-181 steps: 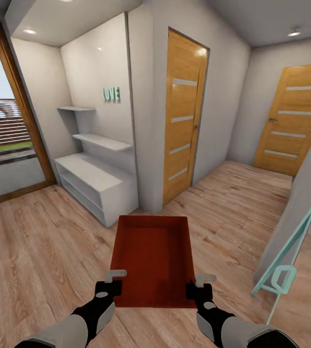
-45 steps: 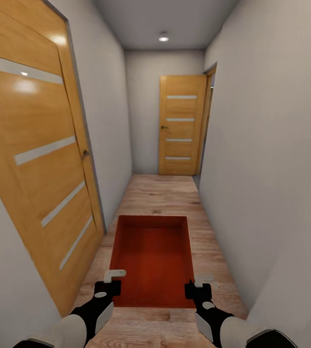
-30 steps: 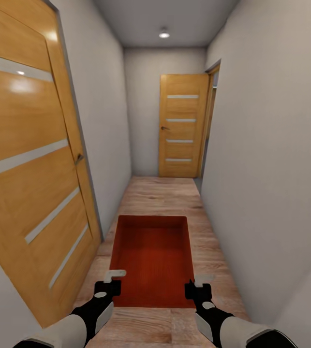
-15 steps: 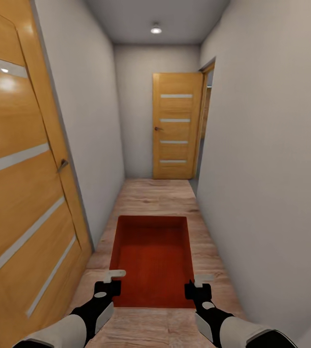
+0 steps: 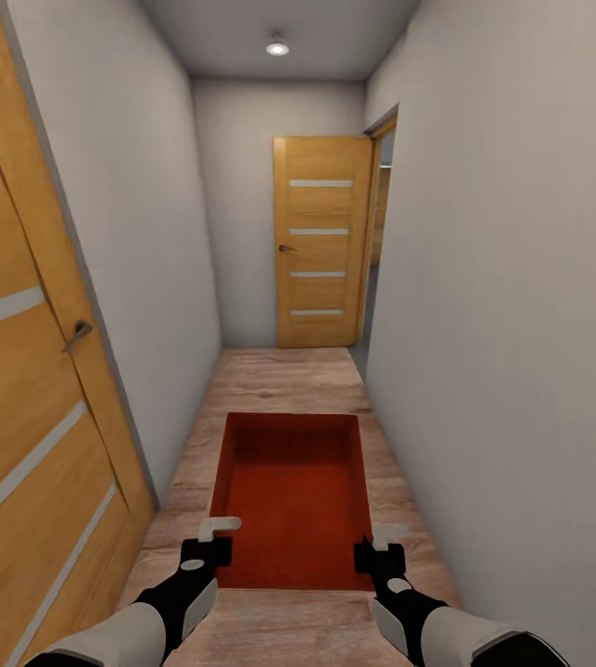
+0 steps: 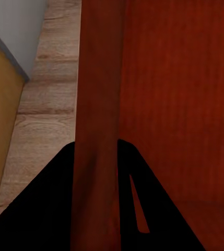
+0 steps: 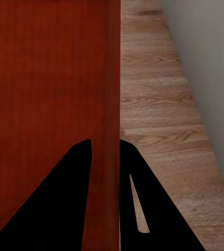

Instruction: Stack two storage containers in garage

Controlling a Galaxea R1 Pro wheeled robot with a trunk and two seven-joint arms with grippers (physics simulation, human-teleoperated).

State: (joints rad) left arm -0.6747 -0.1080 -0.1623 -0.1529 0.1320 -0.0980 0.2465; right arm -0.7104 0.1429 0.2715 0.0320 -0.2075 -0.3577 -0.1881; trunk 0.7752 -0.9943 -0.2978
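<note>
Orange-red and open-topped, the storage container [image 5: 290, 500] hangs level in front of the robot, carried over the light wood plank floor [image 5: 288, 380] of a narrow corridor; it is not yet in the garage. To do this carry well, I judge the base should run straight down the middle, keeping the bin's corners off the white walls [image 5: 501, 306] and off the near wooden door [image 5: 29, 389] on the left; both arms should hold their spacing so the thin walls neither bow nor slip; slow down before the far door [image 5: 321, 241] and the opening beside it. The left gripper [image 6: 96, 209] is closed on the bin's left wall, one finger each side, pinching it; the right gripper [image 7: 104, 204] is likewise clamped across the right wall; jaws are barely apart, just the wall's thickness between them.
</note>
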